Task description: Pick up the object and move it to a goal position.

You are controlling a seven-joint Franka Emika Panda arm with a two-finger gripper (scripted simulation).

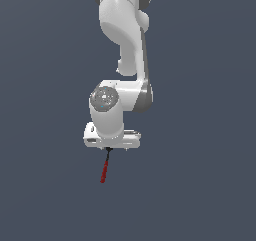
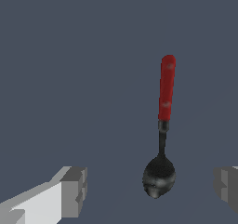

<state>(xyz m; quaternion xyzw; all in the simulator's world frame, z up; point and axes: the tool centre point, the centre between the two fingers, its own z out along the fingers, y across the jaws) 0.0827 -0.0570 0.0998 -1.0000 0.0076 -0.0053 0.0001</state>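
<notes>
Above the flat grey worktop (image 1: 45,195) our white arm (image 1: 122,45) points straight down, jaws spread wide, released, straddling the red-handled, black-headed spoon (image 2: 161,139).

bare simulated scene, flat featureless slate-grey ground (image 1: 45,195), plainly rendered white robot arm (image 1: 122,40)

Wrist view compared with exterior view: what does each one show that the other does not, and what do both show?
Only the wrist view shows the spoon's round black bowl and the two gripper fingers standing wide apart on either side of it, not touching it. Only the exterior view shows the white arm above, with the gripper low over the spoon. Both show the spoon with its red handle on a plain dark grey floor.
</notes>
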